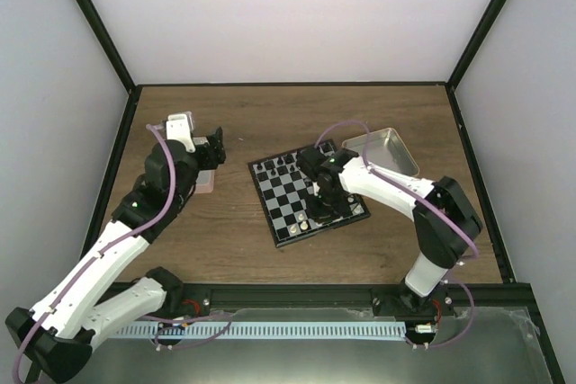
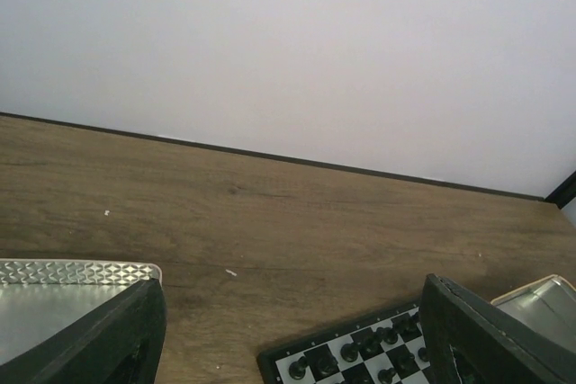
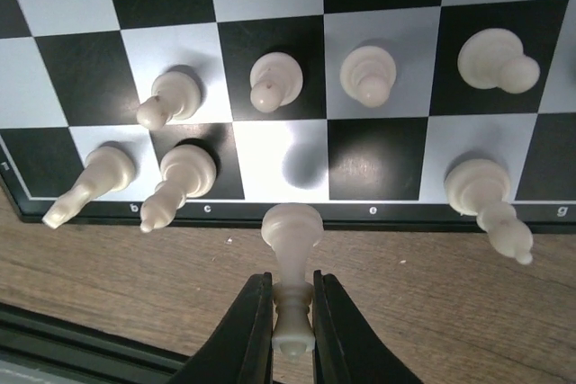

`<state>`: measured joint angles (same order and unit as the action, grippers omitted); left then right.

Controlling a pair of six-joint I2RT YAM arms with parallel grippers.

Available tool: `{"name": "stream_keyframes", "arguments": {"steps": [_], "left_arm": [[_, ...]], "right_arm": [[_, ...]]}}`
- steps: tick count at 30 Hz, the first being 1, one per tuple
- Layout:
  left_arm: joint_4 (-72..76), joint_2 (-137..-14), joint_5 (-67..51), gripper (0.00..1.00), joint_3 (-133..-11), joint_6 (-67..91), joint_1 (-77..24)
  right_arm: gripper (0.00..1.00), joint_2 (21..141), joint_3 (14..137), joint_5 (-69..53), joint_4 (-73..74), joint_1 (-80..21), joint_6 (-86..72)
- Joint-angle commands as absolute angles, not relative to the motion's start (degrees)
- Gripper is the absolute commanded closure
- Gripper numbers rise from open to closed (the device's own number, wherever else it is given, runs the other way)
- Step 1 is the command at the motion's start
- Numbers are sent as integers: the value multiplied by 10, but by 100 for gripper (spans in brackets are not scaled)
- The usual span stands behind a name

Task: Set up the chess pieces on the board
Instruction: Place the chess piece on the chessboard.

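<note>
Brown table (image 1: 225, 240) holds the board (image 1: 279, 204); the right gripper (image 3: 292, 283) pinches a white piece (image 3: 292, 231), probably next to set on the empty square (image 3: 279, 159).

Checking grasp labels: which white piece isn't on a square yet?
The white piece clamped in the right gripper, at the board edge; the seven others in view stand on squares.

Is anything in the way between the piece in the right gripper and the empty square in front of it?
Nothing visible does. The held piece hangs at the board's border, right before the empty pale square; its nearest neighbour stands one square aside.
</note>
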<state>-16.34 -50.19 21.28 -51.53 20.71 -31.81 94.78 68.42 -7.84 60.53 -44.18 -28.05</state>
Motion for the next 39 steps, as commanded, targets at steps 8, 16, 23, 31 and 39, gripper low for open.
{"name": "stream_keyframes", "arguments": {"steps": [8,16,23,31,39], "left_arm": [[-150,-491,219,21,-506,205,-316],[-152,-491,221,21,-506,204,-316],[-153,-496,221,21,-504,205,-316],[-151,-498,220,21,-502,207,-316],[-152,-499,220,21,-502,207,-316]], "right_arm": [[96,992,716,-52,599,-449,-269],[96,1010,727,-67,585,-449,-261],[92,1014,733,-75,591,-450,-253],[75,1010,741,-71,604,-449,-251],[73,1003,742,-67,598,-449,-255]]}}
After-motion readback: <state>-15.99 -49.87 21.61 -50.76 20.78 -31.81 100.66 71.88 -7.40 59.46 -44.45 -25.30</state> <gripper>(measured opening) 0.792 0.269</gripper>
